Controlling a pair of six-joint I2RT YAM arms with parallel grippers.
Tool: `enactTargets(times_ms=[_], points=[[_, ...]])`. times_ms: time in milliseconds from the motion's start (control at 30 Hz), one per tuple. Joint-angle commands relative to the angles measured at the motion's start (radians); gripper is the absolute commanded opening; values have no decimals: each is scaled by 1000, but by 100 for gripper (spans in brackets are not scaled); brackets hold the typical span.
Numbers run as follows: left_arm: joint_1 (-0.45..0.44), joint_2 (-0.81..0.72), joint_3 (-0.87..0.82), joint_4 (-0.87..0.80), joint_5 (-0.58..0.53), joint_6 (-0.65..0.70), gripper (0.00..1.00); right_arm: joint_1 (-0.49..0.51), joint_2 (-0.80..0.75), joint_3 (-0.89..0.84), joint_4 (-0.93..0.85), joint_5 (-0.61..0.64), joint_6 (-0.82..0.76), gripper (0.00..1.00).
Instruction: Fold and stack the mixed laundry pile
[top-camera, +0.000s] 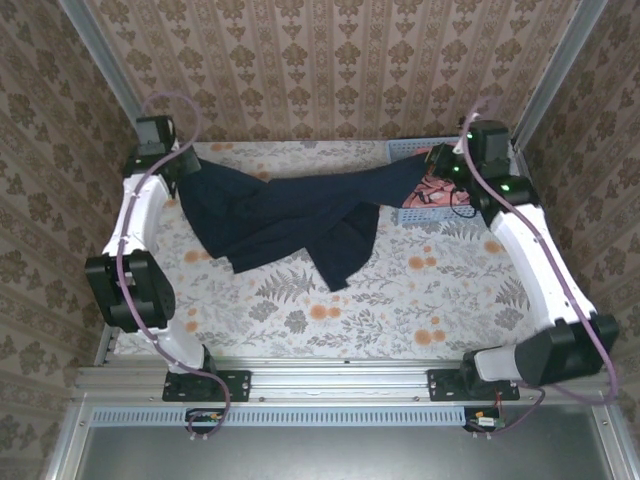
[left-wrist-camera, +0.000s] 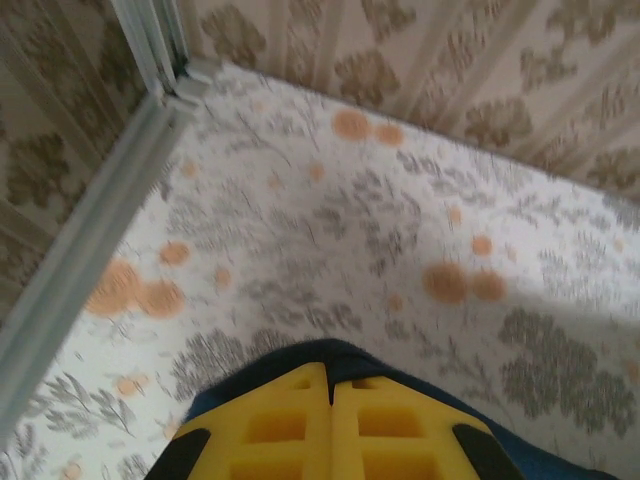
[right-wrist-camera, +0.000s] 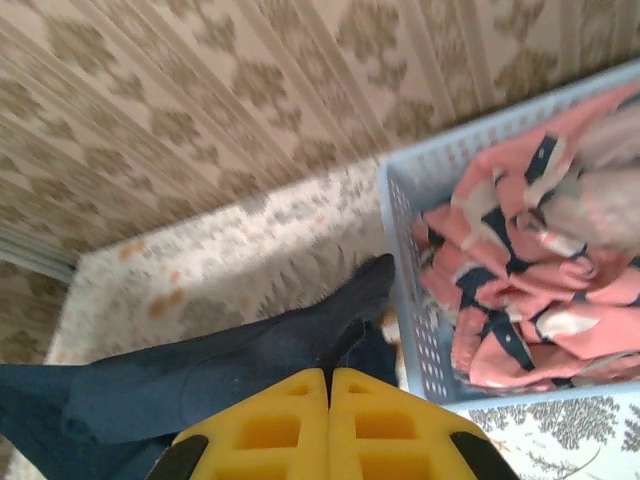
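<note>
The dark navy T-shirt (top-camera: 290, 215) is stretched across the back of the table between my two grippers, and its middle sags onto the floral cloth. My left gripper (top-camera: 190, 168) pinches one end at the back left. In the left wrist view its yellow fingers (left-wrist-camera: 300, 420) are pressed together with navy cloth (left-wrist-camera: 345, 358) at the tips. My right gripper (top-camera: 432, 160) holds the other end at the back right, its jaws together on the T-shirt (right-wrist-camera: 250, 360). The pink patterned garment (right-wrist-camera: 520, 250) lies bunched in the basket.
A light blue lattice basket (top-camera: 405, 150) stands at the back right, right beside my right gripper; its wall (right-wrist-camera: 400, 260) is close to the fingertips. Patterned walls enclose the table on three sides. The floral tabletop (top-camera: 400, 290) in front of the shirt is bare.
</note>
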Motion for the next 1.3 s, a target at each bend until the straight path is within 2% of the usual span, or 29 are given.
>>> enactTargets(times_ms=[0,200,333,367,433,467,500,567,633,767,933,1100,1267], points=[[41,122,123,23,-4,35,0,-16,-55,-32,-55,-8,20,0],[35,447,414,-90,27,63,0,-34,-162,-184,-105,12,62,0],[35,576,552,-150,13,66,0,-47,-195,-192,-145,57,57,0],[36,600,580,-164,15,61,4,-51,-206,-191,-149,75,53,0],[36,639,639,-213,39,59,36,-57,-214,-193,-143,92,53,0],[36,652,667,-249,49,56,57,-59,-207,-195,-133,86,55,0],[31,649,678,-278,50,52,73,-59,-195,-202,-113,61,64,0],[17,597,632,-299,39,51,98,-57,-162,-226,-51,-5,89,0],[-3,478,489,-254,15,56,100,-55,-126,-256,22,-52,116,0],[-37,147,45,-73,-33,7,100,-44,-66,-293,105,-74,139,0],[-65,-162,-424,54,39,-133,100,-19,-28,-300,107,-45,111,0],[-135,-265,-641,52,58,-227,97,-11,-17,-322,117,-37,107,0],[-216,-227,-739,171,110,-301,90,-8,-18,-366,151,-46,130,0]])
